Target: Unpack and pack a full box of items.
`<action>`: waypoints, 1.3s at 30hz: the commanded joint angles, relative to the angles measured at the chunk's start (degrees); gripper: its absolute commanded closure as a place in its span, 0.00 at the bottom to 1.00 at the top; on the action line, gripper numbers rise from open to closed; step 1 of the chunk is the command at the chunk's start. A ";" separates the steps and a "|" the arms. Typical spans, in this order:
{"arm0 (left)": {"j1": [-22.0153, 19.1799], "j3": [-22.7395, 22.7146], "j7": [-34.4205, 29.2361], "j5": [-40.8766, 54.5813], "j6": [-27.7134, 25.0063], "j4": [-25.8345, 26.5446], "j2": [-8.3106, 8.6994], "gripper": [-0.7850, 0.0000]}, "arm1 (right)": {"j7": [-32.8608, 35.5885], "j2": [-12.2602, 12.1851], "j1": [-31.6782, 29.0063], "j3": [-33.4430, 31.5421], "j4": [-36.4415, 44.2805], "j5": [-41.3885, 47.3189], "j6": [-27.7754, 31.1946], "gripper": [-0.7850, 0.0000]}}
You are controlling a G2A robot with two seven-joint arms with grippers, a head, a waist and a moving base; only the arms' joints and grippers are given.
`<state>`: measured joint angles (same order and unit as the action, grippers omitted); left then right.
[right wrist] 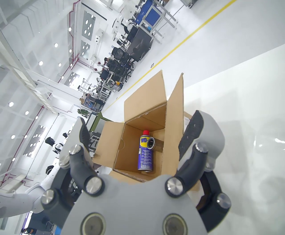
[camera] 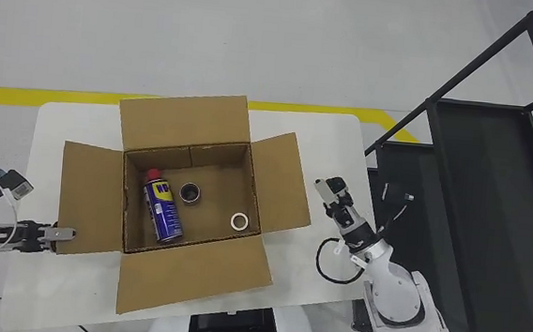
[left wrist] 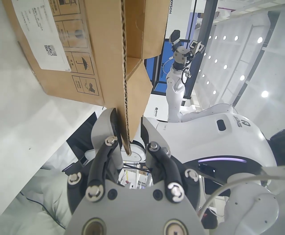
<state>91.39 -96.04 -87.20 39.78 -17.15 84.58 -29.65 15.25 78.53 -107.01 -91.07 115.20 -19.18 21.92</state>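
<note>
An open cardboard box (camera: 194,127) stands mid-table with all its flaps spread out. Inside lie a blue spray can with a red cap (camera: 161,209), a dark roll (camera: 191,193) and a small white roll (camera: 239,221). My left gripper (camera: 62,234) is at the near corner of the left flap. In the left wrist view the flap's edge (left wrist: 125,89) stands between the partly closed fingers of that gripper (left wrist: 129,124), one pad close against it. My right gripper (camera: 332,192) hangs open and empty just right of the right flap. It faces the can (right wrist: 145,153) and the dark roll (right wrist: 151,142).
The white table (camera: 334,138) has bare room to the right of the box. A black metal rack (camera: 491,184) stands close off the table's right side. A yellow floor line (camera: 27,97) runs behind the table.
</note>
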 commanded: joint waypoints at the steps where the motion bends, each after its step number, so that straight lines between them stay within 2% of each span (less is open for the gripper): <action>1: -0.26 0.56 0.17 0.20 -0.17 -0.13 0.25 1.00 | 1.09 -0.19 -0.38 -0.81 -0.45 -0.34 -0.97 0.00; 6: -1.03 1.89 0.87 1.27 -0.86 -0.88 0.71 1.00 | 4.25 -0.37 1.00 1.90 -4.67 0.77 -1.77 0.00; 7: -1.25 2.06 0.84 1.70 -0.83 -0.92 0.78 0.82 | 4.03 -0.33 1.37 2.68 -5.46 0.99 -1.72 0.00; 8: -1.51 2.18 0.87 2.34 -0.86 -0.78 0.82 0.04 | 4.25 -0.35 1.73 3.42 -6.01 0.37 -1.59 0.00; 9: -1.70 2.31 0.66 3.37 -0.66 -0.46 0.83 0.00 | 4.16 -0.32 2.02 4.23 -6.28 0.56 -1.37 0.00; 21: -4.91 3.11 0.83 8.53 -0.81 1.83 -0.50 0.00 | 6.16 -0.32 4.42 11.66 -3.59 5.95 1.04 0.00; 32: -8.26 6.04 0.85 13.11 -0.83 4.43 -3.28 0.00 | 6.42 -0.30 7.80 18.09 -7.03 4.00 0.39 0.00; 39: -9.77 9.40 2.88 11.48 -2.86 4.98 -5.39 0.00 | 6.56 -0.39 9.49 20.99 -11.07 1.67 -0.51 0.00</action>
<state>81.89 -87.43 -84.65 51.48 -19.70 89.20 -34.71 21.77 78.19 -97.79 -70.34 104.67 -16.45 21.65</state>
